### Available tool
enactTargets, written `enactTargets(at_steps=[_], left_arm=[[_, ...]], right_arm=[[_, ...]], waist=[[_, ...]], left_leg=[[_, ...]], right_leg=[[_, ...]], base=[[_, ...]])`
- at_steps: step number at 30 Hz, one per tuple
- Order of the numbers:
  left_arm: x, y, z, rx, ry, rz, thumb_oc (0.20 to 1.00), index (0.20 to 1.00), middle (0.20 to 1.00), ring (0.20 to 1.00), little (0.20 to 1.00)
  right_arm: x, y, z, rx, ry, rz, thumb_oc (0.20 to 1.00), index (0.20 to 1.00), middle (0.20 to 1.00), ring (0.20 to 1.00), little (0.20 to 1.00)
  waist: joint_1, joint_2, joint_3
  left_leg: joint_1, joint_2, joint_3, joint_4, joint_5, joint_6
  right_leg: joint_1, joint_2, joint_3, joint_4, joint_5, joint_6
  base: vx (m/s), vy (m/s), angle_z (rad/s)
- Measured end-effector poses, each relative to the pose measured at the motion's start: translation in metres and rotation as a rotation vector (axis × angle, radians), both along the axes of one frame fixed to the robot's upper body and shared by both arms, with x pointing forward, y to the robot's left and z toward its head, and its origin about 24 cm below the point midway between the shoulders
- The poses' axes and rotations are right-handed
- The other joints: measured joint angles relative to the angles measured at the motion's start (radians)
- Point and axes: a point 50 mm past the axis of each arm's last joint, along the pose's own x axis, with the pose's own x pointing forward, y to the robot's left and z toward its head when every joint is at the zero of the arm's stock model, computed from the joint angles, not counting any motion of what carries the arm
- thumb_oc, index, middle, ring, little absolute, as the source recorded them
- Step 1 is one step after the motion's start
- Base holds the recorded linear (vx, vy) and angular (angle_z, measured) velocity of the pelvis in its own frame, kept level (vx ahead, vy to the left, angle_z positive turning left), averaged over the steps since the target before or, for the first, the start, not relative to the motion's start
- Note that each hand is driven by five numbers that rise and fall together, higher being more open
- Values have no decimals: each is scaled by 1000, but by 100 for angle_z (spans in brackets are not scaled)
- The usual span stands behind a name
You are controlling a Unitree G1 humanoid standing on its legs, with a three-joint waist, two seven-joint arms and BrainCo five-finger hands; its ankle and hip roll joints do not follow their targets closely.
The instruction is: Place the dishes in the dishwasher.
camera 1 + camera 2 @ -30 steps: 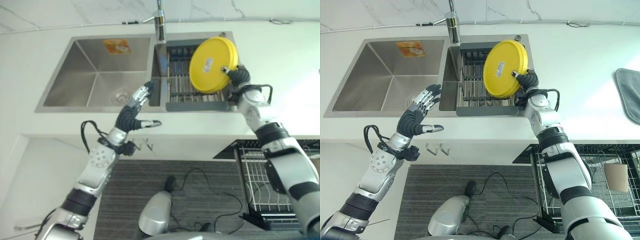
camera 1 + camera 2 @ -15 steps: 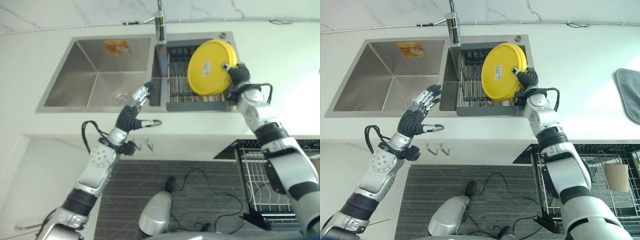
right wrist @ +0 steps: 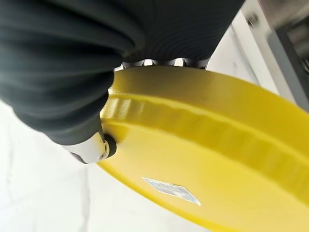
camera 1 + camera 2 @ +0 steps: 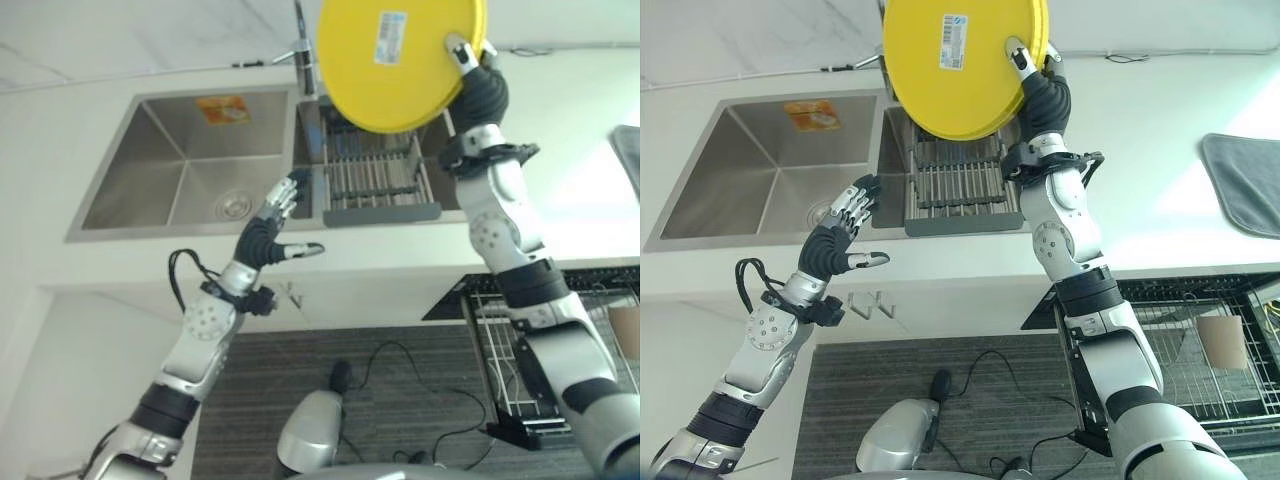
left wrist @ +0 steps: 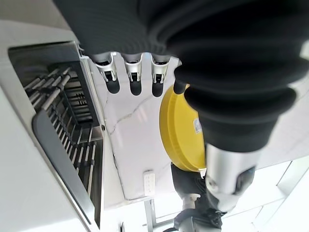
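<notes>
Right hand (image 4: 1032, 78): raised high above the sink, thumb and fingers pinched on the rim of a yellow plate (image 4: 958, 62). The plate was held aloft with its underside toward the head camera (a small white label showed on it), hanging over the dish rack (image 4: 962, 183) and apart from it. In the right wrist view the thumb lay on the plate's underside near the edge, with the other fingers behind the rim.

Left hand (image 4: 840, 228): held out over the front edge of the sink (image 4: 730, 180), fingers straight and spread, thumb pointing aside, holding nothing.

Surroundings: steel double sink set in a white counter (image 4: 1140, 160); slatted rack in the right basin; faucet (image 4: 303, 55) behind, partly hidden by the plate; grey mat (image 4: 1245, 185) on the counter at far right; dishwasher rack (image 4: 1200, 360) pulled out below the counter.
</notes>
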Motion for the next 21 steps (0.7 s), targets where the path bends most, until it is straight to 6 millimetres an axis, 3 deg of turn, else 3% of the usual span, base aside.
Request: enactTargets(at_steps=[5,10,11,12,15,18,21], left_arm=[[-1,0,-2,-8,6,3,1000,1000,1000,1000,1000],[-8,1,-6,-54,18,44,1000,1000,1000,1000,1000],[-7,3,-7,-61,23,63,1000,1000,1000,1000,1000],[-7,4,-7,-62,24,67,1000,1000,1000,1000,1000],[-13,10,-8,-106,23,123,1000,1000,1000,1000,1000],[-14,8,-7,-116,14,126,1000,1000,1000,1000,1000],[-16,5,-10,-139,22,121,1000,1000,1000,1000,1000]], right_arm=[[-4,-9,-16,99,59,21,200,200,200,200,200],[-33,-11,-53,338,104,140,200,200,200,200,200],[-42,-17,-77,438,155,151,200,200,200,200,200],[-43,-21,-83,459,168,138,200,200,200,200,200],[-73,-58,-131,562,257,2,200,200,200,200,200],[-85,-72,-146,580,259,-33,200,200,200,200,200],[-96,-78,-160,592,265,-34,200,200,200,200,200]], waist=[[-22,-2,-4],[-67,-19,-15],[-119,-27,-22],[-131,-29,-23],[-213,-44,-60],[-274,-41,-83],[-297,-32,-116]], left_leg=[[3,8,16,0,4,6],[27,27,65,-21,5,6],[50,35,85,-34,6,5],[56,37,88,-37,6,5],[103,64,156,-82,14,-7],[118,84,190,-99,22,-18],[143,104,226,-123,27,-28]], right_leg=[[-9,2,24,3,1,0],[-32,1,72,12,1,1],[-29,3,94,13,2,2],[-28,4,102,13,2,2],[-49,11,145,9,2,4],[-60,24,165,-6,9,3],[-60,42,189,-30,10,3]], base=[[-41,-26,-10],[-73,-63,-30],[-96,-114,-55],[-94,-116,-54],[-90,-121,-60],[-71,-124,-48],[-62,-142,-45]])
